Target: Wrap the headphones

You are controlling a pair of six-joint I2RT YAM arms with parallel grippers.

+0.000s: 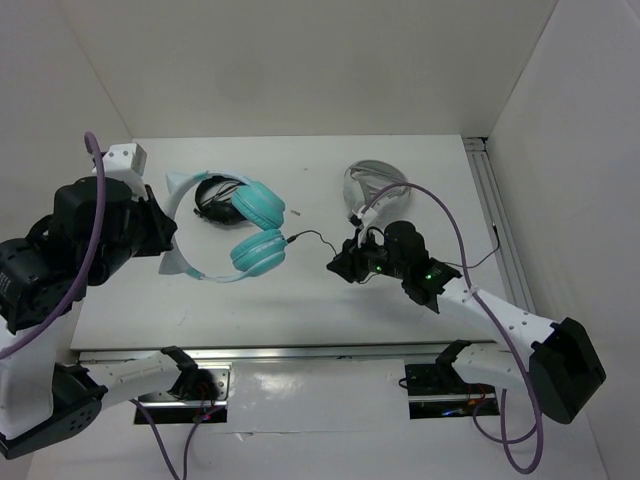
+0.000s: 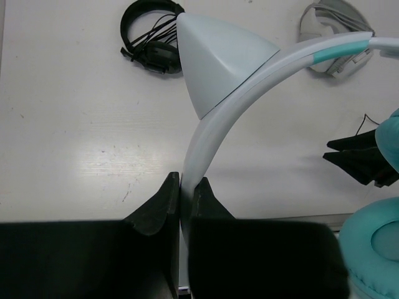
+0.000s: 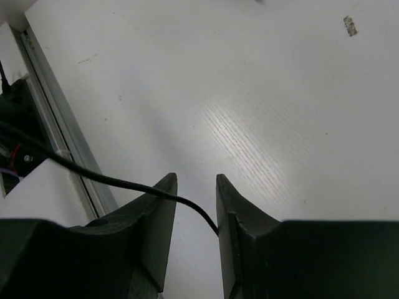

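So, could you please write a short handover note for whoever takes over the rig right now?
Left gripper: shut on the pale headband of the teal headphones, at the left of the table.
Right gripper: open, with the thin black cable running between its jaws, not pinched.
Done: headband gripped, cable lined up in the right gripper.
Left: clamp the cable and wind it round the headphones; no turns show yet.
Nearby: black headphones just behind, grey headphones farther right.
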